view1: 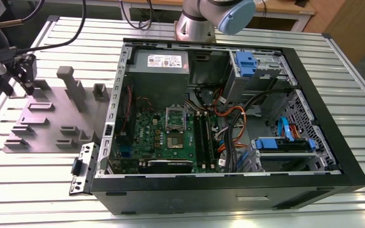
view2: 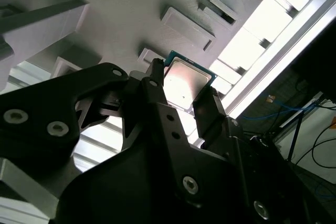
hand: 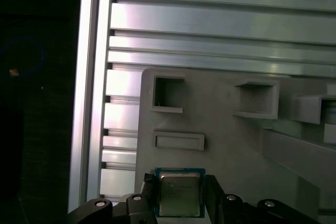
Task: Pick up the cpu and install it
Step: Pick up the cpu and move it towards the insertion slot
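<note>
cpu sits between the two fingertips of the gripper, silvery top facing the camera in both wrist views, thin green rim showing in the second wrist view; gripper narrowed to the chip's width, one black finger against each opposite edge; cannot tell whether the chip is lifted or lies on the tray; grey tray with raised slots and pockets right behind the chip; in the exterior view the gripper hangs over the tray's far corner, at 10 o'clock from the open computer case; tray lies flat on the ribbed metal tabletop, just beside the case at its 9 o'clock; green board inside the case, socket near its middle, well apart from the gripper; arm base at the case's 12 o'clock.
</note>
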Controlling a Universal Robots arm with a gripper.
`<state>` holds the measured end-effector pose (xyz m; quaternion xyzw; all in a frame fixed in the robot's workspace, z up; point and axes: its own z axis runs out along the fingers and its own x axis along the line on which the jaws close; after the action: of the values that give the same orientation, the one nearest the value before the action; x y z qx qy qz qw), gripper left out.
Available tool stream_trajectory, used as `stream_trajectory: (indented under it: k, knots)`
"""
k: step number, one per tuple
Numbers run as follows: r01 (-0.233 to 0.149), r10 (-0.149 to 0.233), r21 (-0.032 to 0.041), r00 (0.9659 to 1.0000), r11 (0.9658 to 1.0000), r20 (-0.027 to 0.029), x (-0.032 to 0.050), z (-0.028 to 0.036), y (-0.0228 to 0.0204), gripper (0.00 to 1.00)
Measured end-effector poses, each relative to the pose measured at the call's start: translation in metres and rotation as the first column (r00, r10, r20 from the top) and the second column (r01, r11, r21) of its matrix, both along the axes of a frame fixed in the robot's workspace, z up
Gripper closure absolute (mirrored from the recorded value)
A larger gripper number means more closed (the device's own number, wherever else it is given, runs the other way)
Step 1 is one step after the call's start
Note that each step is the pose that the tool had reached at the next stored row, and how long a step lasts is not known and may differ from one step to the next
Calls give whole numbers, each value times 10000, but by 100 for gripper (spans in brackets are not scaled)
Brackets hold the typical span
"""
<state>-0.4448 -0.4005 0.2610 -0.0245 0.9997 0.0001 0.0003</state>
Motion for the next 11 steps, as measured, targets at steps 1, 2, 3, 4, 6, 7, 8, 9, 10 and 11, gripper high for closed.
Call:
stream_trajectory:
  k: [1,2,3,4,6,7,8,9,10,11]
  knots:
    - [0,0,0,10000,10000,0,0,3,0,53]
    - [1,-1,0,10000,10000,0,0,6,0,53]
    - [1,-1,1,10000,10000,1,0,9,0,53]
    - [2,-2,1,10000,10000,1,0,12,0,53]
    - [2,-2,0,10000,10000,0,0,18,0,53]
    - [3,-3,0,10000,10000,0,0,21,0,53]
    - [4,-4,0,10000,10000,1,0,23,0,53]
    - [4,-4,0,10000,10000,1,0,25,0,53]
    - [5,-5,-1,10000,10000,0,0,29,0,53]
    - [5,-5,-1,10000,10000,0,0,32,0,53]
